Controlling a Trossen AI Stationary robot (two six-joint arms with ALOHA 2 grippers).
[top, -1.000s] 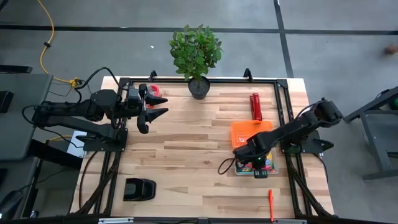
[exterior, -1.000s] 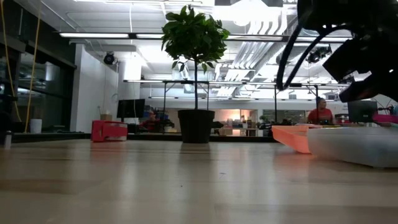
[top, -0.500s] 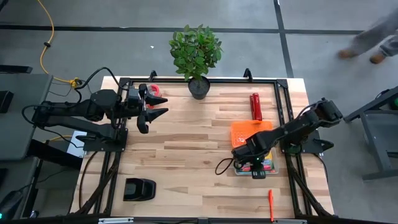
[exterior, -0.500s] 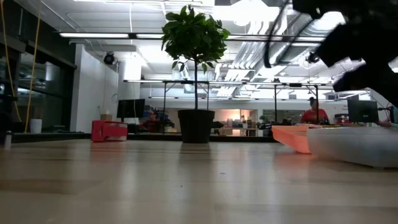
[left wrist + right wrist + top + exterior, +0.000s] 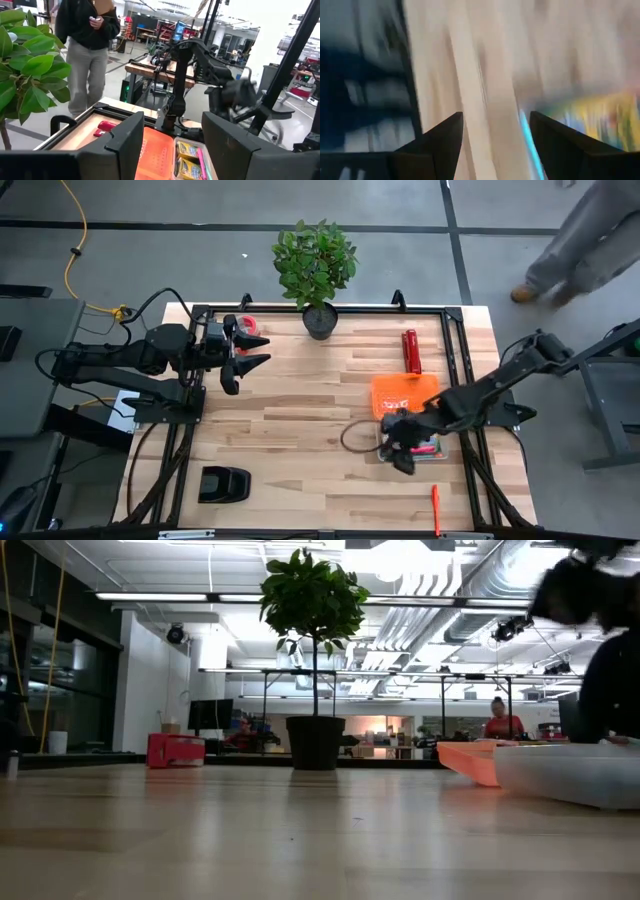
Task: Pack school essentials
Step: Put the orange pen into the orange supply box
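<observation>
Hovering over the clear case [image 5: 432, 448], the right gripper [image 5: 399, 454] is shown with jaws apart, empty.
A loose red-orange marker [image 5: 435, 509] lies just below it, lower right, long axis vertical; the left gripper [image 5: 248, 353], open, is far.

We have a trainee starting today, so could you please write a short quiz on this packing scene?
1. True or false: the potted plant stands at the table's far edge in the high view.
2. Which gripper is over the clear case holding the crayon boxes: A) left gripper, B) right gripper?
3. Fill in: the red-orange marker lies on the wooden table, ____ the case.

Key: 1. True. 2. B; it is open, and the left gripper waits open at the table's left side. 3. Outside.
</observation>
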